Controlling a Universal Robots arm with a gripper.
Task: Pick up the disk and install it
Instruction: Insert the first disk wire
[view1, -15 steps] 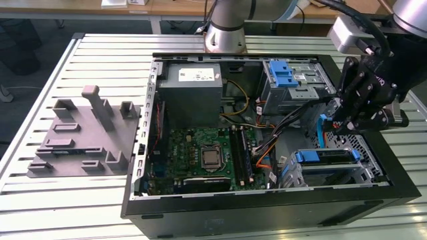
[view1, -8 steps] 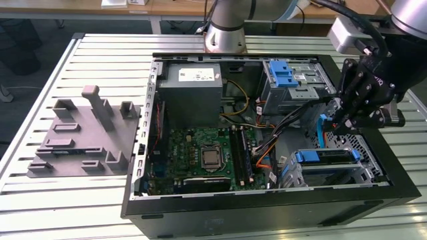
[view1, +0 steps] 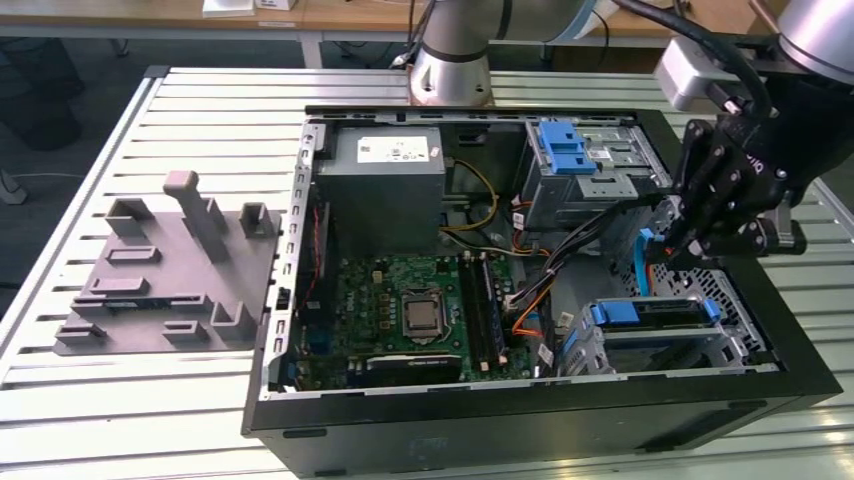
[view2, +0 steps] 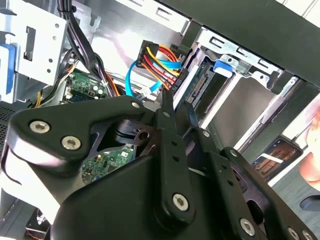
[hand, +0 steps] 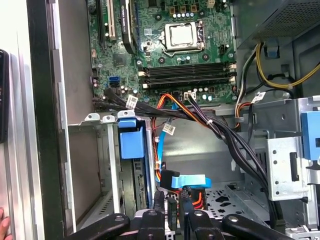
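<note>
Black gripper (view2: 179, 107) links crowd the second wrist view. The gripper stands mostly shut; whether it is clamped on anything cannot be told.

1. An open computer case (view1: 534, 415) lies on its side on a slatted table (view1: 134, 410).
2. At the exterior view's right, the gripper hangs just above the silver drive cage (view1: 747, 342).
3. The disk (view1: 657, 314) sits inside that cage, blue rail upward, and appears apart from the gripper.

Judgement: pick-up is done, and the install step is at or near its end. Any further move calls for a straight path clear of the black cable bundle (hand: 220, 131) and of the blue cable (hand: 188, 181) near the cage.

The cage walls hide the disk's label and its seating depth.
</note>
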